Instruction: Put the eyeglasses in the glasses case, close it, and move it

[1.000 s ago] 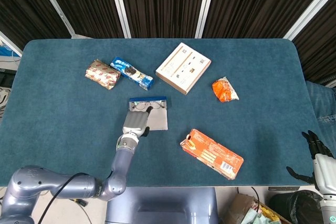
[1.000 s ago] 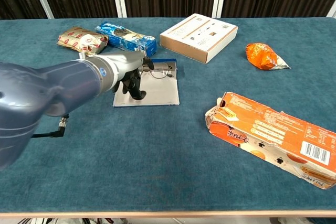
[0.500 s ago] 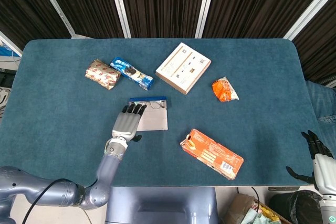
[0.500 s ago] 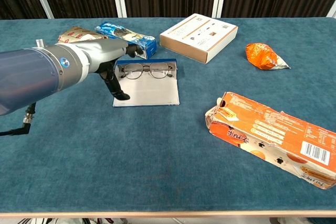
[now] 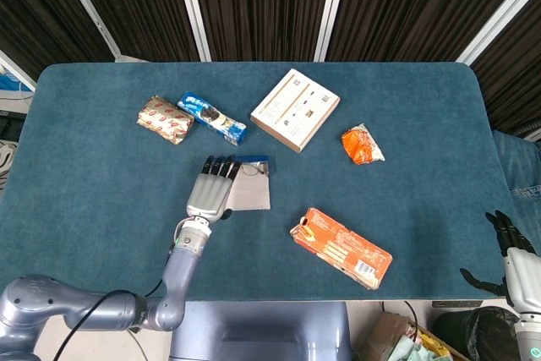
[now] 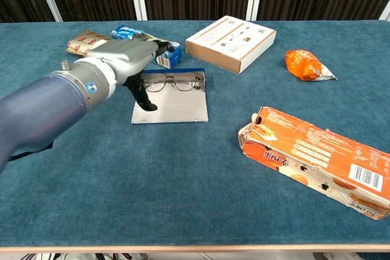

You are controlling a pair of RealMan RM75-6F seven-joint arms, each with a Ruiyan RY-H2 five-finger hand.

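The glasses case (image 5: 252,194) lies open and flat near the table's middle, grey inside with a blue far rim; in the chest view the case (image 6: 177,108) shows the same way. The thin-framed eyeglasses (image 6: 172,81) lie folded across its far end, and only their right part (image 5: 256,172) shows in the head view. My left hand (image 5: 211,188) hovers over the case's left end with fingers stretched out and apart, holding nothing; its thumb hangs down beside the glasses in the chest view of the left hand (image 6: 129,60). My right hand (image 5: 510,250) hangs off the table at the lower right, fingers spread.
A brown snack packet (image 5: 165,119) and a blue biscuit packet (image 5: 211,118) lie just beyond the case. A flat tan box (image 5: 295,109) sits at the back centre, an orange bag (image 5: 362,144) to its right, and an orange carton (image 5: 341,248) near the front edge.
My left hand's fingers, touching the glasses a second ago, drew back left, leaving them on the case. The hand has since shifted forward over the case's left end.
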